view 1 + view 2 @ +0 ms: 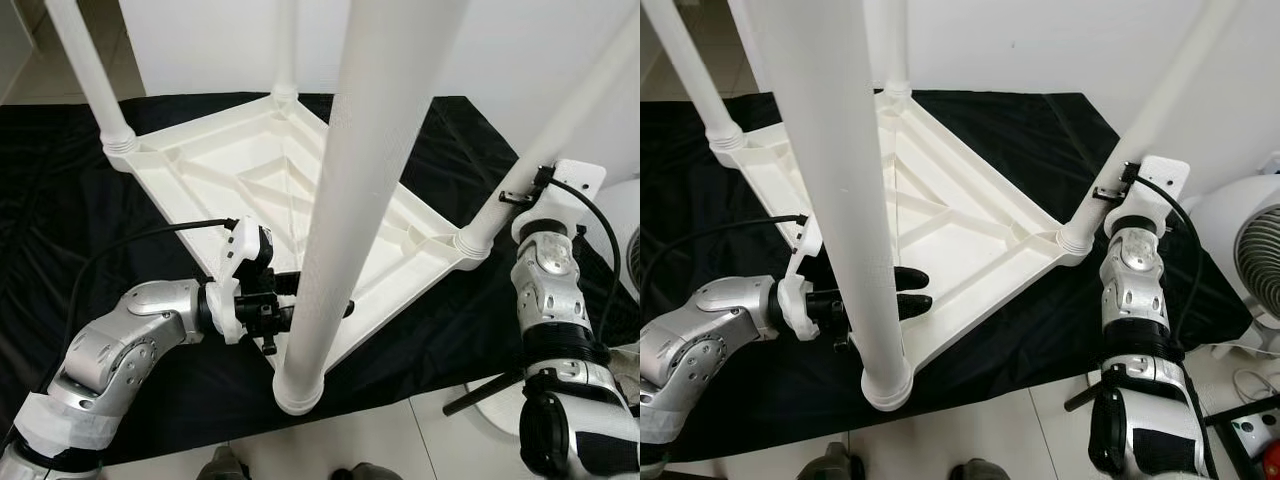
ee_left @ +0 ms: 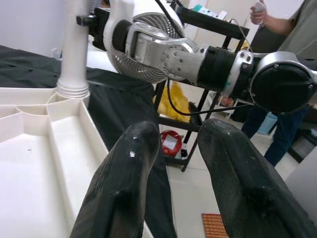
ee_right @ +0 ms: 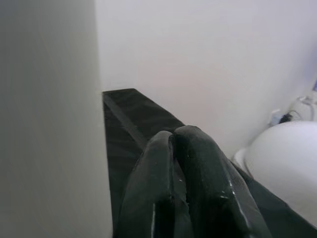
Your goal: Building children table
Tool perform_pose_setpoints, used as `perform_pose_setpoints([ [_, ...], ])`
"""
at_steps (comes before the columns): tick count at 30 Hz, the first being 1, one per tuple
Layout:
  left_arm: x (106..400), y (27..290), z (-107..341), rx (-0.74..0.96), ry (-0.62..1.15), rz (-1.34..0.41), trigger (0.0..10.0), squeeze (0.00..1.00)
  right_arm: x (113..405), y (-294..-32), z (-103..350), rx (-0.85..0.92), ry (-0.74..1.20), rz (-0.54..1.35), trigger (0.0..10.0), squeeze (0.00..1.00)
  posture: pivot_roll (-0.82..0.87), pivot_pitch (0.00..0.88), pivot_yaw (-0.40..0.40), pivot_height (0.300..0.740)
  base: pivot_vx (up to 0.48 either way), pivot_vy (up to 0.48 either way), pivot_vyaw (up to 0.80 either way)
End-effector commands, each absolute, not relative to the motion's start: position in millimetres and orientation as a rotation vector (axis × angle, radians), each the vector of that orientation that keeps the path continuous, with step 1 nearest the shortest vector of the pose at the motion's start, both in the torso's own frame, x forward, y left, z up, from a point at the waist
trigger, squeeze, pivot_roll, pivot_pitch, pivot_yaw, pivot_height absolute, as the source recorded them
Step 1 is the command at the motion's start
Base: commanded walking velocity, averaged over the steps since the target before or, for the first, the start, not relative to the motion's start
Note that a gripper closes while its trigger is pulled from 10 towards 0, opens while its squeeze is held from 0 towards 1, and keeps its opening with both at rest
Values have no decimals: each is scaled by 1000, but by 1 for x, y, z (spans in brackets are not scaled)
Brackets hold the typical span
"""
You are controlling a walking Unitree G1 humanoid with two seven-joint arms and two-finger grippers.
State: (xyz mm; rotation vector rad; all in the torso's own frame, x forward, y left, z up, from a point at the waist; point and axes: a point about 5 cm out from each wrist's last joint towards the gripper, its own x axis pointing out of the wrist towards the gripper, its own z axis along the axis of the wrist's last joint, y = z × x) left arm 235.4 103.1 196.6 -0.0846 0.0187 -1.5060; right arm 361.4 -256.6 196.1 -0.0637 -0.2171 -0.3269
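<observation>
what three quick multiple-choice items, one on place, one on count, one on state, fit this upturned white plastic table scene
1. The white plastic tabletop lies on:
A a black cloth
B bare tiles
C a red rug

2. White legs standing up from it:
A two
B three
C four

3. The right gripper fingers are:
A spread wide
B shut together
C around a leg

Answers: 1 A, dark cloth shows all round the tabletop. 2 C, one leg rises at each corner, the nearest leg in front. 3 B, the right wrist view shows the fingertips touching beside a leg.

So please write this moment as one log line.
table: upside down on black cloth, four legs on | left gripper: open, behind near leg | right gripper: shut, beside right leg
</observation>
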Motion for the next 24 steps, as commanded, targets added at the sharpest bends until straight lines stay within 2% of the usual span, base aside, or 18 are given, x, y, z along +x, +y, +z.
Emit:
perform_pose_setpoints([
  [1, 226, 98, 205, -91, -19, -1604, 10000, 0, 370, -248, 206, -56, -239, -249, 10000, 0, 84, 53, -56, 740, 0, 0, 0],
  [8, 223, 96, 206, -103, -15, -1615, 10000, 0, 384, -234, 211, -56, -221, -131, 10000, 0, 89, 56, -59, 740, 0, 0, 0],
  [19, 219, 87, 207, -129, -11, -1622, 10000, 0, 389, -235, 212, -69, -212, -126, 10000, 0, 66, 66, -44, 740, 0, 0, 0],
  [21, 219, 85, 208, -133, -13, -1625, 10000, 0, 389, -238, 211, -71, -212, -140, 10000, 0, 64, 67, -43, 740, 0, 0, 0],
  [24, 219, 81, 205, -114, 4, -1615, 10000, 0, 377, -252, 201, -39, -246, -269, 10000, 0, 64, 70, -47, 740, 0, 0, 0],
])
